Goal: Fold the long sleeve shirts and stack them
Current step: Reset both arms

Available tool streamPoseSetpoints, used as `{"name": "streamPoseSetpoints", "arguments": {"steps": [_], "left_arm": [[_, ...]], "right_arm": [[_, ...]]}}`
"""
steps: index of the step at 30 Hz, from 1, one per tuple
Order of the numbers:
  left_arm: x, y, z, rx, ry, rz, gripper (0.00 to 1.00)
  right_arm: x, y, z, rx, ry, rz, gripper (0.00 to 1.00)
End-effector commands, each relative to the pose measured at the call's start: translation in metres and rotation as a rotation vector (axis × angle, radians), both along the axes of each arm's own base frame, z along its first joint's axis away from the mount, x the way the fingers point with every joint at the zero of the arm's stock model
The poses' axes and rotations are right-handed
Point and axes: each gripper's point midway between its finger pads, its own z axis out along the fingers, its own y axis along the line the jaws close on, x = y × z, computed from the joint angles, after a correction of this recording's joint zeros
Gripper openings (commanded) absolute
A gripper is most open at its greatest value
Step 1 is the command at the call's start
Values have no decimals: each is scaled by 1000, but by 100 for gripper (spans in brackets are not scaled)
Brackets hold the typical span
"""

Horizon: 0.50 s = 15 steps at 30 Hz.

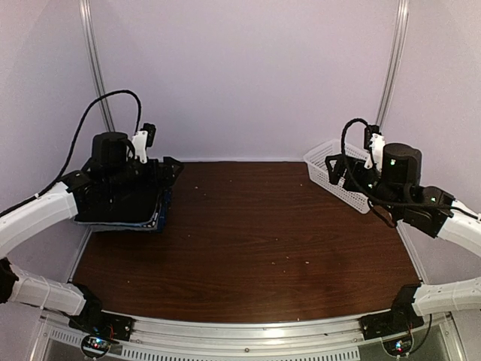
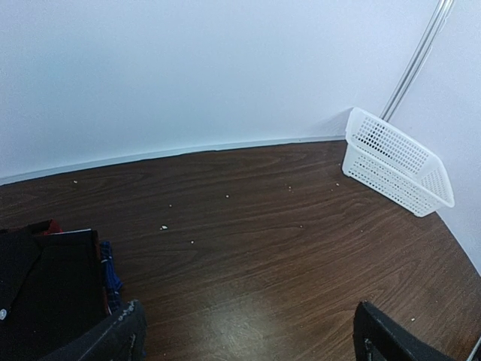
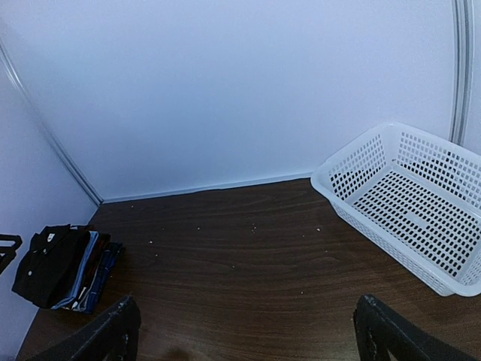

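Left tool [image 2: 252, 335], fingers spread and empty, hovers just beside the folded stack of dark and blue fabric long sleeve shirts [image 3: 64, 267], at frame left on the dark wooden worktop [image 1: 255, 241]. Right tool [image 3: 248, 331], equally spread, hangs well apart, near the white plastic mesh basket [image 3: 353, 169] at frame right.

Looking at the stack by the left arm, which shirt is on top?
The plain black shirt is on top. The others show only as light blue and dark blue folded edges beneath it.
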Motion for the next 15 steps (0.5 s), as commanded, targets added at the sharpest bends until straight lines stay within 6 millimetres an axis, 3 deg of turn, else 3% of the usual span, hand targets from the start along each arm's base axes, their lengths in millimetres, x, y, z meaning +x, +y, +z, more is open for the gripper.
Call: {"name": "streamPoseSetpoints", "arguments": {"steps": [1, 15], "left_arm": [[-1, 0, 15, -37, -49, -4, 98], [-1, 0, 16, -31, -55, -8, 98]], "right_arm": [[-2, -3, 0, 2, -6, -15, 100], [0, 0, -3, 2, 3, -11, 100]]}}
